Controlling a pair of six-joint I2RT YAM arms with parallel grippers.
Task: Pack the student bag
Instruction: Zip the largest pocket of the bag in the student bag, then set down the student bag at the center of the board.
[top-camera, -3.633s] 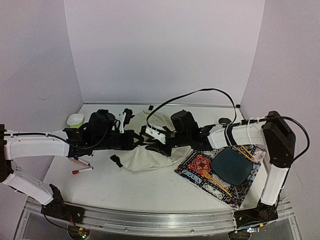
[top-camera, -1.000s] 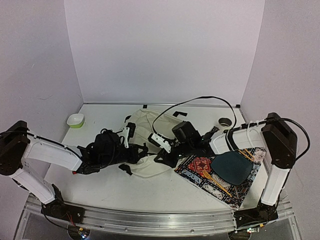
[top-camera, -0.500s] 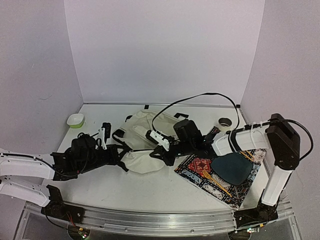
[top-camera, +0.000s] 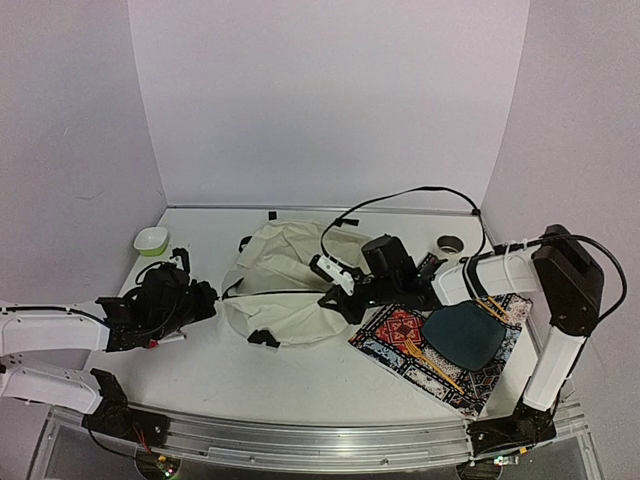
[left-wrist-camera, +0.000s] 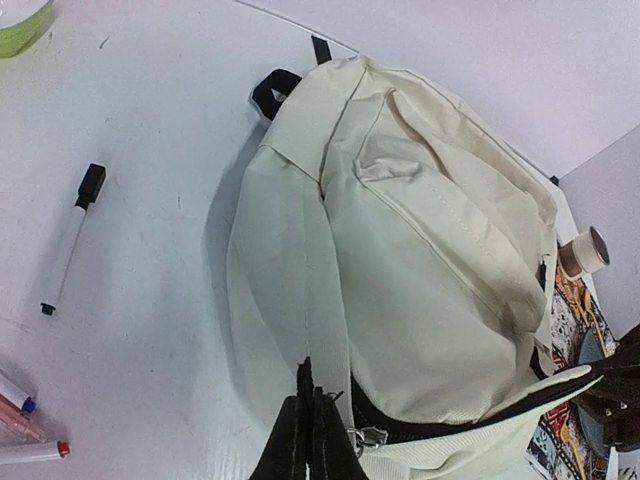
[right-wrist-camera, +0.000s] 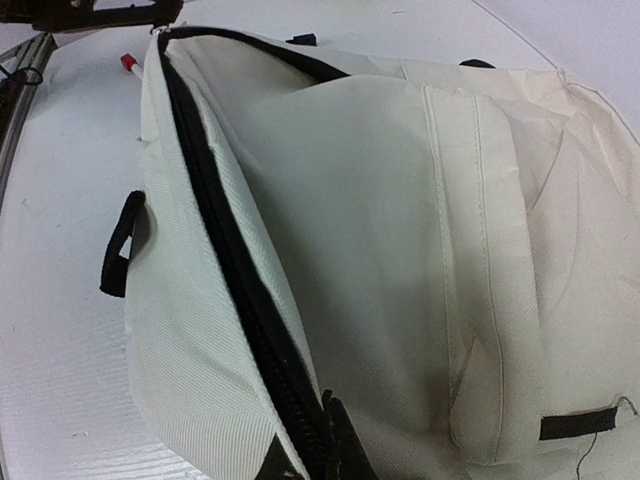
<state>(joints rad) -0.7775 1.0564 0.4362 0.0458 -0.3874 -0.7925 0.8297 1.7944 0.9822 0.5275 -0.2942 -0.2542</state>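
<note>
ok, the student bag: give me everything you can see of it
The student bag is soft cream woven-looking fabric with stitched seams, slumped flat on the white table, beside the patterned placemat. A black zipper runs along one edge, pulled taut between the two arms: the left gripper is shut on that edge at one end, the right gripper at the other. A black loop sticks out from its side. Whether the zipper is open, and what is inside, cannot be told.

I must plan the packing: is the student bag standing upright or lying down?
Lying down. The student bag sprawls flat and slumped on the table. Whether its zipper is open, I cannot tell.
</note>
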